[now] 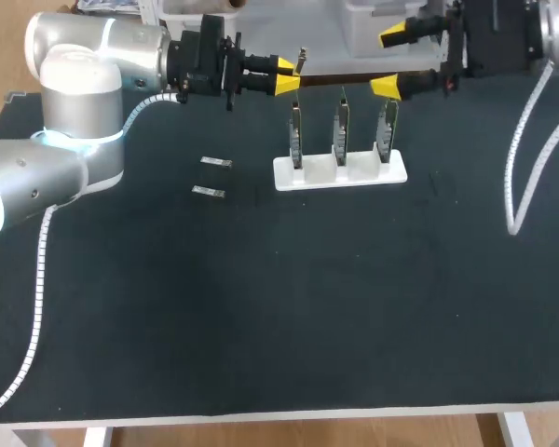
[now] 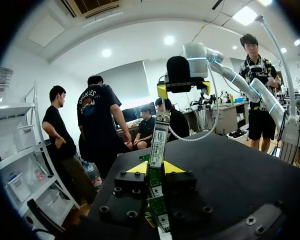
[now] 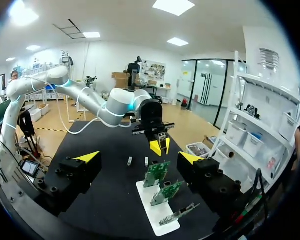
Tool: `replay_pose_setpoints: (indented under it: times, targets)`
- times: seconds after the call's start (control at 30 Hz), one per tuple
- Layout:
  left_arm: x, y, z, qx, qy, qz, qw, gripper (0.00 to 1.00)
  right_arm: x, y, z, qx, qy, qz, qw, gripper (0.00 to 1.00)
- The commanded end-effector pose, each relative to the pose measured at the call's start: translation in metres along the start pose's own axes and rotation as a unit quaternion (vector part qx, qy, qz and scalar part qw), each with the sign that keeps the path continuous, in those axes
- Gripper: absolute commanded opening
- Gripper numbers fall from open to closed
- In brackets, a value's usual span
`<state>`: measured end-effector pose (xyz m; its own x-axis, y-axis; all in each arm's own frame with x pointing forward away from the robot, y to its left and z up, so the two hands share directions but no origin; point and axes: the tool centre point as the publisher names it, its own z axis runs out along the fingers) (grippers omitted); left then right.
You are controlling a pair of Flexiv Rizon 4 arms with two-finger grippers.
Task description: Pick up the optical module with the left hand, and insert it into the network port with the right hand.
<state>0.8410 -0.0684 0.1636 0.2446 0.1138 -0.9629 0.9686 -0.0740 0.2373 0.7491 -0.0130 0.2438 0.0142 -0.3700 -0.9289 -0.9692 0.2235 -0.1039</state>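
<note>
My left gripper is held level above the table's far side, shut on a slim silver optical module that sticks out past its yellow tips. In the left wrist view the module stands upright between the fingers. My right gripper faces it from the right, open wide, with nothing between its fingers. Below and between the two grippers, a white stand carries three upright green circuit boards with ports. In the right wrist view the boards lie just ahead of my right gripper, and the left gripper is beyond them.
Two more modules lie flat on the black mat left of the stand. The left arm's white cable trails down the left side, and the right arm's cable hangs at the right.
</note>
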Motion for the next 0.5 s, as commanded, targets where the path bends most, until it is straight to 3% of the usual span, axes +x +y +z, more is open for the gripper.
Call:
replay_pose_setpoints:
  times: [0.03, 0.5]
  targets:
    - [0.0009, 0.0031, 0.0007, 0.003, 0.000, 0.000, 1.000, 0.00, -0.0013, -0.0093, 0.0093, -0.008, -0.015, -0.007, 1.000, 1.00]
    - [0.0009, 0.0031, 0.0007, 0.003, 0.000, 0.000, 1.000, 0.00, -0.0058, -0.0132, 0.0120, -0.006, -0.031, 0.004, 1.000, 1.00]
